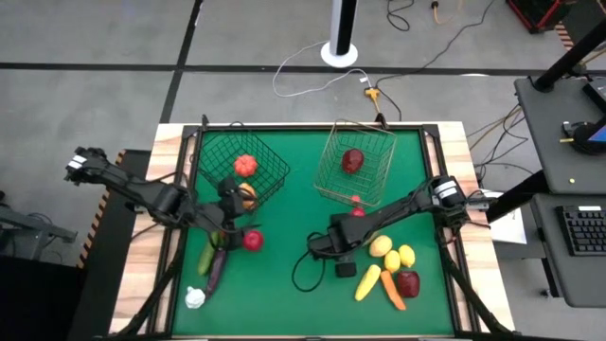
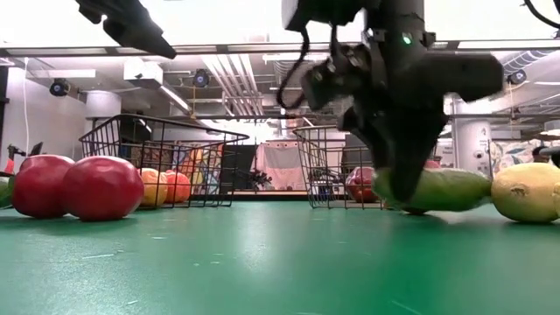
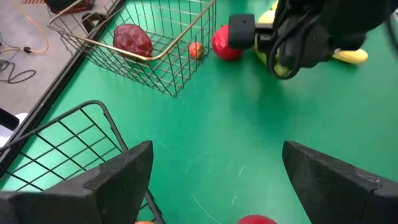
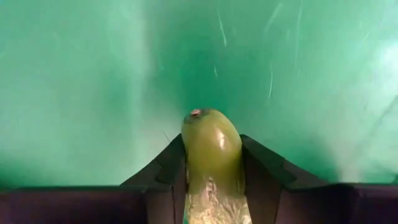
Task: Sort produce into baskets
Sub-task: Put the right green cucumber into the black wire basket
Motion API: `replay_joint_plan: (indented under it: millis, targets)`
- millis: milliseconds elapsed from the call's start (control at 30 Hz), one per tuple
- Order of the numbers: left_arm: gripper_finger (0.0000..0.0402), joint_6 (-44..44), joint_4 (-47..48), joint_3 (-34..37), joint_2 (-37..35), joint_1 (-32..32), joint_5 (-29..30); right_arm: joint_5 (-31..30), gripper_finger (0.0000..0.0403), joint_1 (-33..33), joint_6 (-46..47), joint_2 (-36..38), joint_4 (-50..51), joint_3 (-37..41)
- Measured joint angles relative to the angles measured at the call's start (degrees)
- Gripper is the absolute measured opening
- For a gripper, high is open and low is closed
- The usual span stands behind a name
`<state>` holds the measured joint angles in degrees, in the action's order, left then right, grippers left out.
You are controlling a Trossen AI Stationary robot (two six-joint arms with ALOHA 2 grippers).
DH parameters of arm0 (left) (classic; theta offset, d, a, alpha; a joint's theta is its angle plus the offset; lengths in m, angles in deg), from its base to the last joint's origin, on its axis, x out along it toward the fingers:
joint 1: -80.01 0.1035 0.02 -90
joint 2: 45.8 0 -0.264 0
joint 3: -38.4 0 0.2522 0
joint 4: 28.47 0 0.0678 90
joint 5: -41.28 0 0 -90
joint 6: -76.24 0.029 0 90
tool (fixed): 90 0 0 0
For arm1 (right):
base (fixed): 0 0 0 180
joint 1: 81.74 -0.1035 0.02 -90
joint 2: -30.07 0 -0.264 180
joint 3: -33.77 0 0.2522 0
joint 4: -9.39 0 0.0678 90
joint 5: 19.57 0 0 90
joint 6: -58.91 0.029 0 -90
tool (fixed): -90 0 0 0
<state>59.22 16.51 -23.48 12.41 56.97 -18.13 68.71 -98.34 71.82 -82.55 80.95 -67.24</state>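
My right gripper (image 1: 327,244) is near the table's middle, shut on a long green fruit (image 4: 211,149), which also shows in the low view (image 2: 451,188). My left gripper (image 3: 214,180) is open and empty beside the dark wire basket (image 1: 241,170), above a red fruit (image 1: 253,240). The dark basket holds a red vegetable (image 1: 246,164) and an orange one (image 1: 248,196). The pale wire basket (image 1: 379,161) holds a dark red piece (image 1: 352,159). Loose produce lies on the green mat. My right gripper pinches the green fruit's sides (image 4: 211,174) between its two fingers, which lie along it. The fruit's rounded end (image 4: 208,124) sticks out past the fingertips. The fingers come from above, slanting down. The fruit lies about level, low over the mat; whether it touches the mat I cannot tell.
Yellow fruits (image 1: 381,246), a yellow long piece (image 1: 367,282), a carrot (image 1: 393,289) and a red apple (image 1: 408,282) lie at the near right. A green (image 1: 206,258), a purple (image 1: 218,268) and a white piece (image 1: 195,298) lie near left. Small red pieces (image 1: 357,206) sit by the pale basket.
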Motion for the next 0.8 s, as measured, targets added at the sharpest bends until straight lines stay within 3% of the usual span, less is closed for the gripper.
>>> replay_joint_plan:
  millis: [133, 267, 400, 467, 567, 700, 800]
  targets:
    - [0.0338, 0.22, -0.97, 0.0, 0.79, -0.03, -0.04, 0.23, 0.0107, -0.44, 0.74, 0.61, -3.27, -2.77]
    - [0.0338, 1.39, -2.98, 0.5, 0.78, -0.76, -0.53, -0.46, 0.0112, -1.19, 0.55, 3.72, -13.13, -2.93]
    - [0.0338, 4.0, -9.33, 2.67, 0.08, -2.35, -4.83, -7.63, 0.011, -2.78, -2.0, 7.42, -24.17, -1.07]
    - [0.0338, 5.48, -14.45, 4.64, -0.06, -2.83, -7.28, -11.12, 0.0109, -3.68, -4.46, 8.95, -32.49, 0.55]
    - [0.0338, 7.5, -22.4, 7.75, -0.01, -3.02, -9.69, -11.73, 0.0112, -4.32, -9.84, 10.75, -48.82, 4.13]
    - [0.0338, 10.57, -32.5, 11.65, 0.99, -3.04, -13.93, -7.96, 0.0112, -4.11, -16.41, 11.04, -70.25, 9.12]
    - [0.0338, 12.39, -37.66, 13.76, 1.44, -3.04, -18.26, -6.03, 0.0111, -3.3, -18.22, 10.71, -79.6, 11.83]
